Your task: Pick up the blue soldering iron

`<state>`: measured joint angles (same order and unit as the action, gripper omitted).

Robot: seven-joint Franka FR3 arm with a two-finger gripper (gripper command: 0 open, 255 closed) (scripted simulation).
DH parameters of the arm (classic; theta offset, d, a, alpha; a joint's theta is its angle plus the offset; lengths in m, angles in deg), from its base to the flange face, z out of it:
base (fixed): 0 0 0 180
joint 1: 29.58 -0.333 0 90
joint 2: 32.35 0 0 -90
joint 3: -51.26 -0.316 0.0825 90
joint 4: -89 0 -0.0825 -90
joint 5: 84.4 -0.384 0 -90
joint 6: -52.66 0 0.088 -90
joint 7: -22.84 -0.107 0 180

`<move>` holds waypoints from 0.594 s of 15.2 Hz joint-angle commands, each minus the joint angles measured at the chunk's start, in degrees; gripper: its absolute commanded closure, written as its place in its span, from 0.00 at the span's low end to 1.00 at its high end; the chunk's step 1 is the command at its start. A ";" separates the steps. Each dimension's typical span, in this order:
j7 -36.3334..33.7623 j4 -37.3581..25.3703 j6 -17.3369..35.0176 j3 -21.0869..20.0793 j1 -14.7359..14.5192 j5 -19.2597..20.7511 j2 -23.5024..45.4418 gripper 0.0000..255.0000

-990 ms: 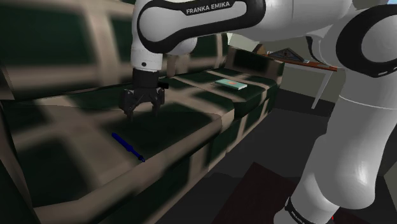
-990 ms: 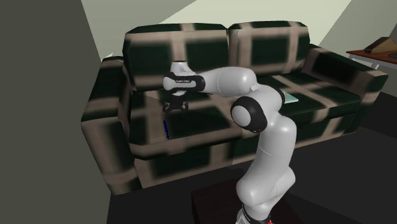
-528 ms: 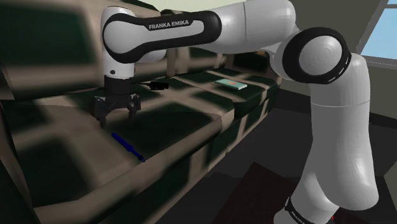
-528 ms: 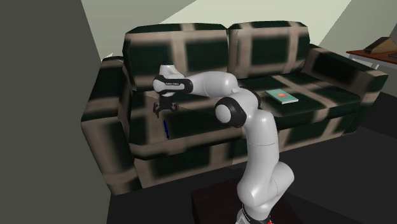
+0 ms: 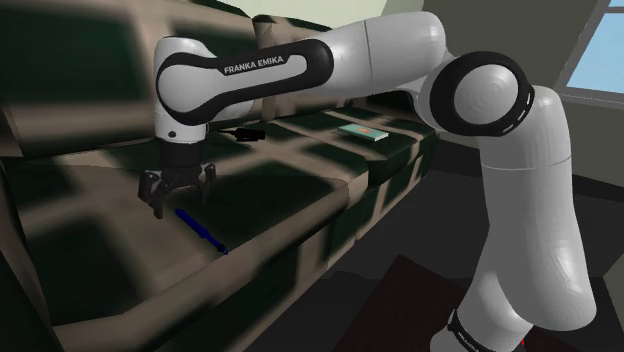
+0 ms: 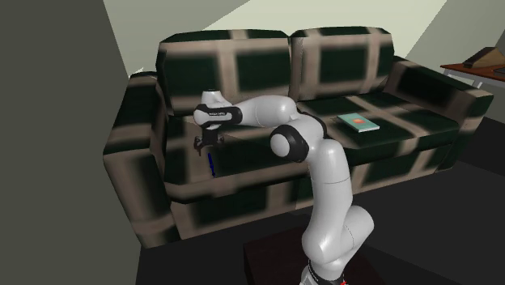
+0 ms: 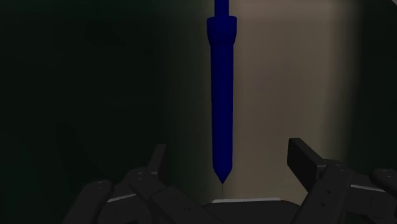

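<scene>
The blue soldering iron (image 5: pixel 201 230) is being shown lying flat on the seat cushion of a sofa (image 5: pixel 290 185) checked in dark green and beige, in the lower left of the shoulder view, with its length running slantwise from upper left to lower right. The black gripper (image 5: pixel 180 203) is being held pointing down at the cushion, just above the iron's upper-left end, with its jaws spread apart and nothing being gripped. It is being carried by the white arm (image 5: pixel 380 45), which is being stretched across the frame from the right side. In the wrist view the soldering iron (image 7: pixel 221 95) is being seen as a long, dark blue rod lying lengthwise in the gap of the gripper (image 7: pixel 229 150), with its pointed tip nearest the hand and its thicker collar farther off; neither of the fingers (image 7: pixel 304 156) is touching it. In the second exterior view the soldering iron (image 6: pixel 210 164) is being shown left of centre, on the sofa's (image 6: pixel 340 65) seat nearest the armrest at the frame's left, directly below the gripper (image 6: pixel 202 146). A flat teal book (image 5: pixel 361 131) is lying well apart from it on the other seat, near the upper middle of the shoulder view and right of centre in the second exterior view (image 6: pixel 358 121). A small table (image 6: pixel 477 71) is standing at that view's upper right edge.
</scene>
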<state>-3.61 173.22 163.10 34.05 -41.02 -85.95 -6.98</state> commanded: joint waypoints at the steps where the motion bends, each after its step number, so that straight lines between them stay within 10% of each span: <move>1: 0.17 0.61 0.66 0.04 0.10 -0.02 0.03 0.00; 2: 0.11 0.47 0.52 0.03 0.07 -0.01 0.03 1.00; 9: 0.09 0.39 0.51 0.03 0.04 0.02 0.10 1.00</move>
<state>-3.51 173.58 163.62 34.12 -40.92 -85.92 -6.99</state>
